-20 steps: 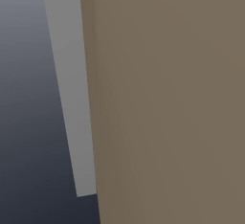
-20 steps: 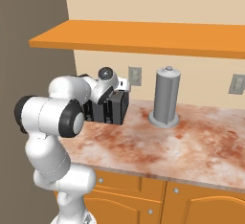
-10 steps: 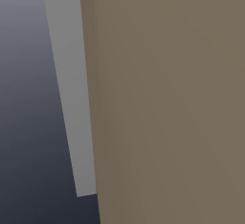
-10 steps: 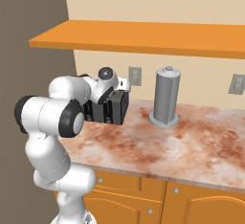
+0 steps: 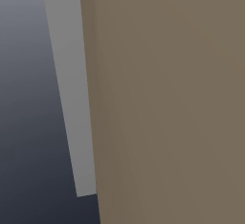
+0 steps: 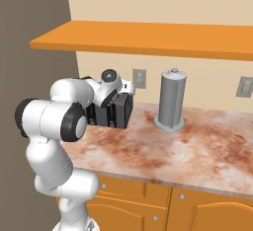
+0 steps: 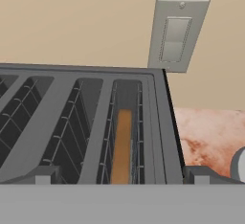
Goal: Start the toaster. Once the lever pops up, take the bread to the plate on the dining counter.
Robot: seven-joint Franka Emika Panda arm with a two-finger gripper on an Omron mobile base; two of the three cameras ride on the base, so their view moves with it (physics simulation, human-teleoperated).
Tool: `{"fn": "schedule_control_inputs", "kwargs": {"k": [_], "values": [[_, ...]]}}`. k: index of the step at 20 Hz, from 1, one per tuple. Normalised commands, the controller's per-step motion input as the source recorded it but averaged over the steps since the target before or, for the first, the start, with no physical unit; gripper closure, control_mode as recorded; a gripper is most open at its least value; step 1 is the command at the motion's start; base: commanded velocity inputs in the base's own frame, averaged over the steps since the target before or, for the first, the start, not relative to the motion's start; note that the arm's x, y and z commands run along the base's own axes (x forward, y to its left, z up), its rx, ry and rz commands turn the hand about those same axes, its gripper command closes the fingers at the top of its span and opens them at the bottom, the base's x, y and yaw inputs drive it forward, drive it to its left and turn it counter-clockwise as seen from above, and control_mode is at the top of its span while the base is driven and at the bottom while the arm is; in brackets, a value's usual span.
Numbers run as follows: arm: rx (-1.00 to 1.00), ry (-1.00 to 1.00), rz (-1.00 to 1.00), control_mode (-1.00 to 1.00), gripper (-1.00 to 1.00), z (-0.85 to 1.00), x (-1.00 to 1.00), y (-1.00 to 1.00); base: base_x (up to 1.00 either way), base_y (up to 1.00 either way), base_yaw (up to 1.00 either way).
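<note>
Gripper (image 7: 119, 180) is released, jaws wide, holding nothing, hovering right above the toaster (image 7: 81, 122). Bread (image 7: 122, 146) sits upright deep in the slot at the right of the hand view; the other slots visible look empty. Risk: fingers could drop into the slot or clip the wire guides rather than reach the lever, which I can't spot here. Upright cylinder stands on the counter (image 6: 197, 151) well apart, just what it is or holds unknown.

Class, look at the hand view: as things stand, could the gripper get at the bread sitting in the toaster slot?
Probably yes. The gripper is open and sits right above the toaster. The bread stands on edge in the rightmost slot, its top edge exposed, with nothing over it. The narrow slot and its wire guides could crowd the fingers.
</note>
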Motion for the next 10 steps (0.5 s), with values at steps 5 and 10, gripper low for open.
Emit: {"fn": "schedule_control_inputs", "kwargs": {"k": [5, 10], "values": [[0.0, 0.0, 0.0, -1.0, -1.0, 0.0, 0.0, 0.0, 0.0, 0.0, 0.0], [0.0, 0.0, 0.0, -1.0, -1.0, 0.0, 0.0, 0.0, 0.0, 0.0, 0.0]]}}
